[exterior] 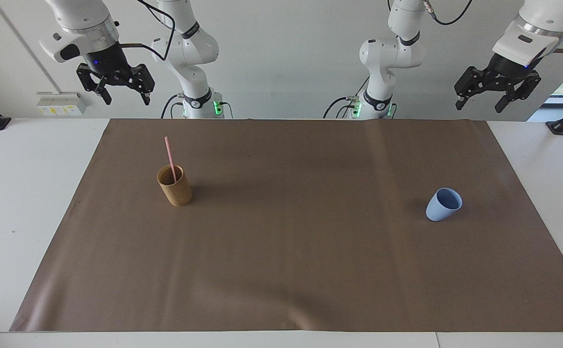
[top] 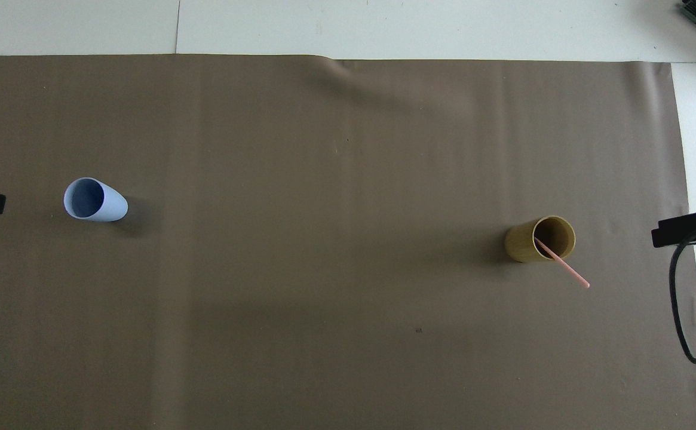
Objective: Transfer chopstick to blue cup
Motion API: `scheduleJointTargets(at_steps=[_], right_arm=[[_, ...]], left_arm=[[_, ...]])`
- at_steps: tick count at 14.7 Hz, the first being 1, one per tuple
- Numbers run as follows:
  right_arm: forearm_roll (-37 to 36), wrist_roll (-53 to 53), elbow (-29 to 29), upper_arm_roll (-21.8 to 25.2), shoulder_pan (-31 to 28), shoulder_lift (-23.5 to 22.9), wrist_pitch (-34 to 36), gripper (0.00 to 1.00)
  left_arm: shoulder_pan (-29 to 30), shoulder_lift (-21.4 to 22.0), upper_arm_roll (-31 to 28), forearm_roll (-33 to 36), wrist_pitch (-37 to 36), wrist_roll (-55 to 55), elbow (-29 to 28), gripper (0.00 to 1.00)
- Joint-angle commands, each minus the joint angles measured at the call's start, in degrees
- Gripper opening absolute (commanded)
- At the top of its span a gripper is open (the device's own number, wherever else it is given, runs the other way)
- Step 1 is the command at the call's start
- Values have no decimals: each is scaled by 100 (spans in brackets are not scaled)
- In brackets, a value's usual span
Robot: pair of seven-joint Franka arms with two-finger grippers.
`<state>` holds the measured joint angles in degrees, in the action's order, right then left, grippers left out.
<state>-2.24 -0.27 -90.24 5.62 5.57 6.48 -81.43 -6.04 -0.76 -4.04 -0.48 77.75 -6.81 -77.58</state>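
Nothing done yet: thin pale pink chopstick [exterior: 169, 157] stands leaning in the tan wooden-looking cylindrical cup [exterior: 175, 186] toward my right arm's end; small light blue plastic cup [exterior: 443, 204] is well apart, toward my left arm's end. My left gripper [exterior: 481, 104] and right gripper [exterior: 126, 99] hang raised, fingers spread, holding nothing. Pick, carry and drop all remain.

Chopstick [top: 563, 261] leans (seemingly) in tan cup [top: 540, 239].
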Motion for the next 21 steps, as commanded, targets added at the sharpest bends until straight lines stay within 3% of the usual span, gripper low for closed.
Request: scheduleJointTargets(at_steps=[1,9,13,21], right_arm=[[21,-87,-178,-34,-56,152,-5,100],[13,-114,-117,-26,-56,152,21,100],[-31,-87,-170,-8,-65,231,347,100],[-5,-114,-284,-8,-65,275,320,100]], left_arm=[[-82,145,-71,145,-94,-214,-141,100],[-82,155,-62,128,-120,-119,-143,100],[-64,190,-71,127,-129,-137,-204,100],[-12,374,-71,110,38,-216,-547,100]])
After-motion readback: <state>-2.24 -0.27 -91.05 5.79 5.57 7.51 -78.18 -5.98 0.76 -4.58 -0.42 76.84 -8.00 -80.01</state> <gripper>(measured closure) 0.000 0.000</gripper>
